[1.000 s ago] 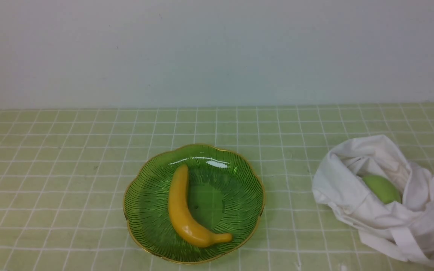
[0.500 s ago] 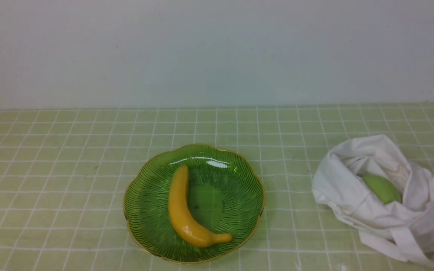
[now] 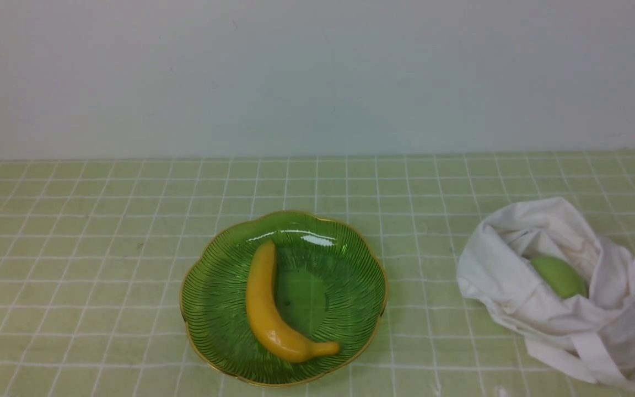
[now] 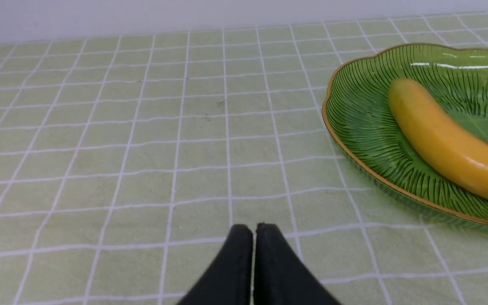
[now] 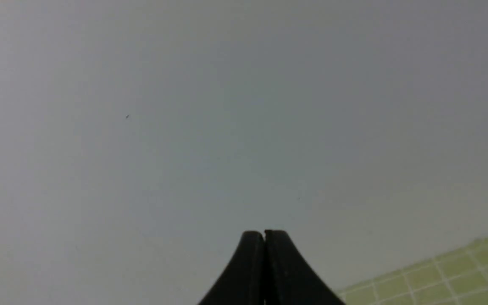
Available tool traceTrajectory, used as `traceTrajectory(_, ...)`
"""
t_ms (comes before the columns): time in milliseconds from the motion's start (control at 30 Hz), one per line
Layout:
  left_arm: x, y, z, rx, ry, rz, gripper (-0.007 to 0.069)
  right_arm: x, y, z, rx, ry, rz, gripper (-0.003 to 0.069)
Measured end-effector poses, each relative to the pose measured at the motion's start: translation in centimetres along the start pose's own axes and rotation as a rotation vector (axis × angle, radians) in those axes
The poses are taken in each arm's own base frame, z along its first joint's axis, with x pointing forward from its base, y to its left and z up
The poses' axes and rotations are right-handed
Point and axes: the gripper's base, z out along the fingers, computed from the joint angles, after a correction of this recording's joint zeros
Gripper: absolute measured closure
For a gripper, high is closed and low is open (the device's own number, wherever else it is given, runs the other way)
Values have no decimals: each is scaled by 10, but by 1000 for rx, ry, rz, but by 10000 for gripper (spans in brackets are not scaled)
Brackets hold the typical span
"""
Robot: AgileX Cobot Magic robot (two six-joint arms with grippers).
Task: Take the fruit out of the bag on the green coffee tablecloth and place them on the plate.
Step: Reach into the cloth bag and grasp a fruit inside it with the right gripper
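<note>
Two fruits show in the front view. A yellow banana (image 3: 265, 309) lies in the plate (image 3: 350, 259), mid-way across the green checked cloth (image 3: 75, 248). To the robot's right, well apart from the plate, the white bag (image 3: 502, 275) sits slumped with its mouth open. The green apple (image 3: 559, 277) rests inside it, partly wrapped by folds. Neither arm appears here.

Left wrist view: the left gripper (image 4: 253, 231) has its black jaws pressed together and holds nothing. Bare cloth lies ahead of it, with the plate and banana off to one side.

Right wrist view: the right gripper (image 5: 264, 234) likewise has its jaws together and is empty. It points at a plain grey wall (image 5: 184, 106), with only a corner of cloth showing.

The task looks about half done. The banana is plated; the apple has yet to be lifted out and carried across, likely by the right arm, which is on the bag's side.
</note>
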Motion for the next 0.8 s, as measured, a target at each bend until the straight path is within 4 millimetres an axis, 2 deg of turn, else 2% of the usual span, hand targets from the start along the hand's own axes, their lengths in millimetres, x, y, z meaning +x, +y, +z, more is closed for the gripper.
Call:
traceTrajectory(33,0,0,0,0,0,0,632,-12,6,5,-3,49,-61,673)
traceTrajectory(67,0,0,0,0,0,0,632,-12,6,7,1,61,-70,673)
traceTrajectory(100,0,0,0,0,0,0,632,-25,13,16,0,146,-120,673)
traceTrajectory(200,0,0,0,0,0,0,632,-39,20,52,26,421,-200,673)
traceTrajectory(267,0,0,0,0,0,0,632,-41,21,80,45,605,-224,673)
traceTrajectory(333,0,0,0,0,0,0,632,-41,21,98,52,702,-232,673)
traceTrajectory(367,0,0,0,0,0,0,632,-36,20,124,54,831,-247,673)
traceTrajectory(433,0,0,0,0,0,0,632,-33,19,142,41,910,-275,673)
traceTrajectory(467,0,0,0,0,0,0,632,-25,16,161,23,1000,-293,673)
traceTrajectory(500,0,0,0,0,0,0,632,-21,15,166,24,1020,-292,673)
traceTrajectory(567,0,0,0,0,0,0,632,2,13,198,-26,1172,-296,672)
traceTrajectory(600,0,0,0,0,0,0,632,4,13,199,-30,1182,-298,671)
traceTrajectory(633,0,0,0,0,0,0,632,20,16,213,-62,1245,-316,671)
traceTrajectory(700,0,0,0,0,0,0,632,36,23,227,-90,1295,-341,670)
traceTrajectory(800,0,0,0,0,0,0,632,55,27,239,-56,1347,-325,669)
